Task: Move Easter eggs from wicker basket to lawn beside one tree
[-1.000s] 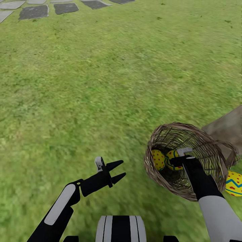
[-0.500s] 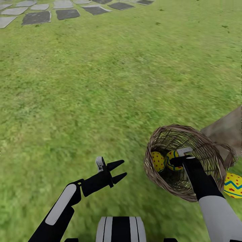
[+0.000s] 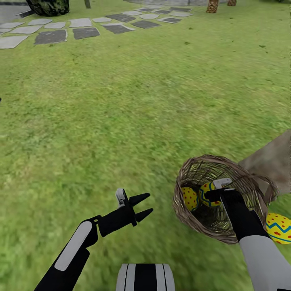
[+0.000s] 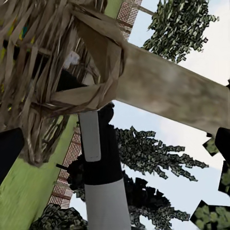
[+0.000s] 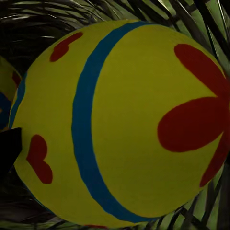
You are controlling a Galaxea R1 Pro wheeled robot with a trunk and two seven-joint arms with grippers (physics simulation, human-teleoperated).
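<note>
The wicker basket (image 3: 220, 198) stands upright on the lawn (image 3: 121, 121), its round mouth facing up — brown, open-weave, bucket-shaped, with a small loop handle (image 3: 270, 186) on the side nearest the tree (image 3: 268, 161). The tree's pale grey-brown, mottled trunk rises just behind the basket, touching or nearly touching its rim.

Inside the basket sit 2 Easter eggs: a yellow egg with red dots (image 3: 188, 198) against the wall farthest from the tree, and beside it a second egg (image 3: 210, 194), yellow with blue bands. The right claw (image 3: 213, 193) reaches into the basket mouth and sits right at this second egg; whether its fingers are clamped on it I cannot tell. In the right wrist view that egg (image 5: 120, 124) looms close — yellow, a blue band curving across it, red blotches and a red flower mark.

The third egg (image 3: 279, 228) rests on the grass outside the basket, just beside its base and near the tree, yellow with a blue zigzag and red dots.

The left claw (image 3: 142, 206) hangs over the grass, well apart from the basket's mouth, fingers spread and holding nothing. Grey stepping stones (image 3: 50, 36) lie far beyond the basket.
</note>
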